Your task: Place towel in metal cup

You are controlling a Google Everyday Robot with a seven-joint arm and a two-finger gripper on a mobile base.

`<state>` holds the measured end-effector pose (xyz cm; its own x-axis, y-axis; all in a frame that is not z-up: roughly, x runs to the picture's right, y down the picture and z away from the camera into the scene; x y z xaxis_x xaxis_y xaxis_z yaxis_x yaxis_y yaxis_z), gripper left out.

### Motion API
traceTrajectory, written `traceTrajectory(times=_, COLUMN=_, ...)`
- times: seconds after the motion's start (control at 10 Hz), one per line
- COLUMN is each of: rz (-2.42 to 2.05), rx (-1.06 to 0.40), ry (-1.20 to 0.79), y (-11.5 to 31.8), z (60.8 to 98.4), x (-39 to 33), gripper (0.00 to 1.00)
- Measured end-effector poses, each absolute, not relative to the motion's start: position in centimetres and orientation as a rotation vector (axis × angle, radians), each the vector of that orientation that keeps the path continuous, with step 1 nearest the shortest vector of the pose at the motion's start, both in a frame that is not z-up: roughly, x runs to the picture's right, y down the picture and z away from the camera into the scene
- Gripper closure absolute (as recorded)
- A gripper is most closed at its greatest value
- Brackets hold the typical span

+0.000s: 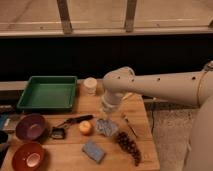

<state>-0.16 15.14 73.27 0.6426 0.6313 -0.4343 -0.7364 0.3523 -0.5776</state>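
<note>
A small pale cup (90,85) stands upright at the back of the wooden table (145,125), just right of the green tray. A crumpled grey-and-white piece, seemingly the towel (107,128), hangs from my shut gripper over the table's middle, next to an orange fruit. My gripper (106,117) hangs from the big white arm (165,87), which reaches in from the right. It points down right over the towel and holds its top. The cup is about a hand's width behind and to the left of the gripper.
A green tray (47,93) sits at the back left. A purple bowl (30,127) and a red bowl (27,156) stand at the front left. An orange fruit (86,128), a black-handled tool (75,121), a blue sponge (93,150) and grapes (129,145) lie near the front.
</note>
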Motion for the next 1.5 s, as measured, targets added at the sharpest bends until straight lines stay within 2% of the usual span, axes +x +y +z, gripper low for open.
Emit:
traceTrajectory(times=0.4, rz=0.925, rx=-0.881, ry=0.178, y=16.8, z=76.0, x=0.7, gripper=1.0)
traceTrajectory(times=1.1, rz=0.986, rx=-0.808, ry=0.178, y=12.5, z=73.4, x=3.3, gripper=1.0)
traceTrajectory(times=1.5, rz=0.976, rx=-0.868, ry=0.211, y=15.0, z=76.6, x=2.6, gripper=1.0)
